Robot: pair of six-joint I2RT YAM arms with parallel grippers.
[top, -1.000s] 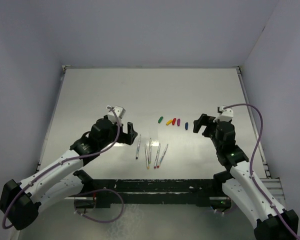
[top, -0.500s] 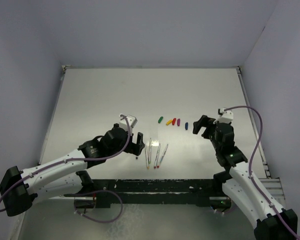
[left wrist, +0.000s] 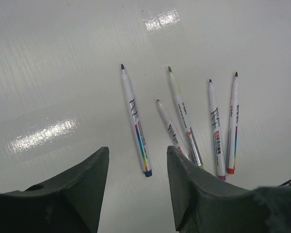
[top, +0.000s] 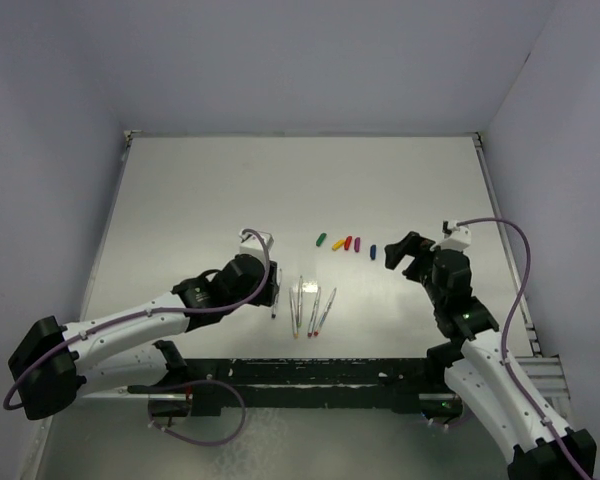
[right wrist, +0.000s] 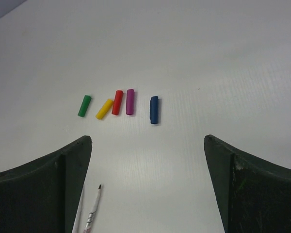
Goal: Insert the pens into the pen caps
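My left fingers (top: 271, 285) have moved over the blue-ended pen (left wrist: 136, 121) on the bench (left wrist: 48, 73) and begun closing, holding nothing yet. My right fingers (top: 401, 250) wait wide open by the caps (right wrist: 117, 102). First grab looks near.

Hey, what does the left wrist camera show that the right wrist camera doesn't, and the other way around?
Only the left wrist view: all five pens lying uncapped, side by side, the blue-ended pen lined up between the fingers of the open left gripper. Only the right wrist view: the five pen caps in a row, from green cap to blue cap, ahead of the wide-open right gripper. Both: the white table, and pens, though the right wrist view catches only parts of two pens at its lower left.
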